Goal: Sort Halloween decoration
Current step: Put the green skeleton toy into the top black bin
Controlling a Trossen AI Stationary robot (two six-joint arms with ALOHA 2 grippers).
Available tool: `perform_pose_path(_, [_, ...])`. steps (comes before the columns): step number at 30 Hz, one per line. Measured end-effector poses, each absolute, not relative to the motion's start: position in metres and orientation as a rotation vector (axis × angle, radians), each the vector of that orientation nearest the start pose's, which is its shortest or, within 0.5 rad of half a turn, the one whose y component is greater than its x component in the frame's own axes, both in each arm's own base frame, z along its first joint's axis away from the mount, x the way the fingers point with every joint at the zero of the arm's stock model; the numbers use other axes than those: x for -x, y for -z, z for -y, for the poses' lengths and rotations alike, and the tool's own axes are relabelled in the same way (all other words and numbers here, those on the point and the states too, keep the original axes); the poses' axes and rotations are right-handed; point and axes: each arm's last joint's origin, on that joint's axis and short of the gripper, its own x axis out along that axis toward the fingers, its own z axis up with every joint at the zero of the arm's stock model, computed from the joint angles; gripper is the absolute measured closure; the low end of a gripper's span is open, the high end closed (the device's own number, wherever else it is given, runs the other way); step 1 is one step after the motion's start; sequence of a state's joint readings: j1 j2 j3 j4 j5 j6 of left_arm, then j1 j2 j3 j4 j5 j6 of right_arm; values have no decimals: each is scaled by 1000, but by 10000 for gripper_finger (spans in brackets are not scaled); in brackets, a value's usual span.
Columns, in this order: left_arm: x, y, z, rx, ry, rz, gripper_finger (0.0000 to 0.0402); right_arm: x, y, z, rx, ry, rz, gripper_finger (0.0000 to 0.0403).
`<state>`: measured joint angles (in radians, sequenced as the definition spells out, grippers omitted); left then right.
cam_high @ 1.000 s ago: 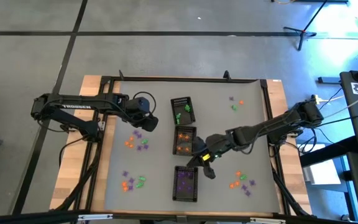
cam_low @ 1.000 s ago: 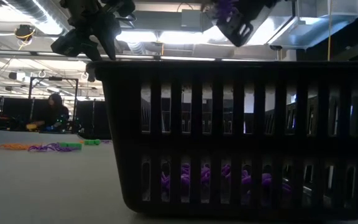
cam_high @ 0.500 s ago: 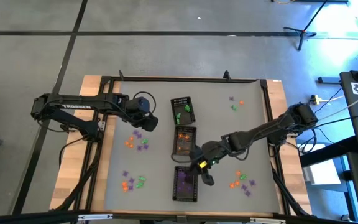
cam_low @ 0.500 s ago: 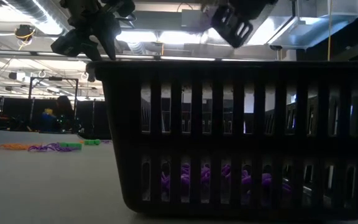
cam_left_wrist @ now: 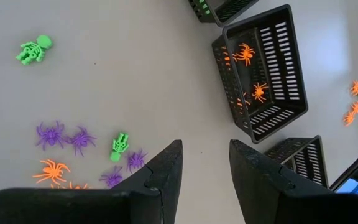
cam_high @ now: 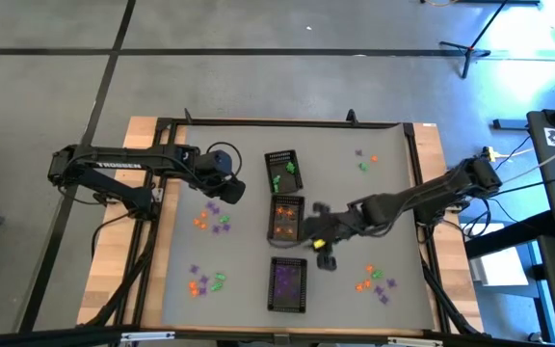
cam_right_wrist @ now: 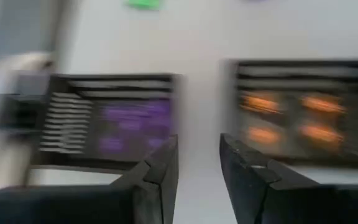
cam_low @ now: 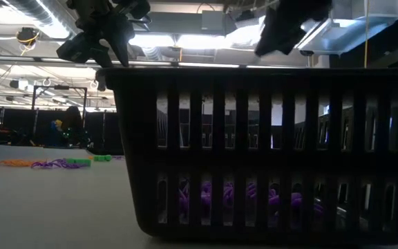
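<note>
The trinkets [cam_high: 212, 218] are tiny orange, purple and green spiders and skeletons, scattered in clusters on the counter [cam_high: 239, 260] on both sides of the orange tray [cam_high: 286, 217]; their long axes point in mixed directions. The right hand [cam_high: 324, 253] hangs just beside the orange tray, fingers apart, holding nothing. The left hand [cam_high: 229, 188] hovers left of that tray, fingers apart, empty.

The high view looks straight down; the low view sits close behind the purple tray [cam_low: 268, 149], shared overhead [cam_high: 288, 283].
</note>
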<state>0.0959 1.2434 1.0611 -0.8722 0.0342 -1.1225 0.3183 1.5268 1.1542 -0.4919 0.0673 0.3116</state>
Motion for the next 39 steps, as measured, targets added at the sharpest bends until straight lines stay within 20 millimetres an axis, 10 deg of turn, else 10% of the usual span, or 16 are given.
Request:
perform_pose_path(24, [-234,-284,-21,1080,-642,-911,278,-273,-279,32,-158,278,-882,300])
perform_pose_path(39, [-234,-284,-21,1080,-643,-912,278,-158,-205,95,-360,791,-869,300])
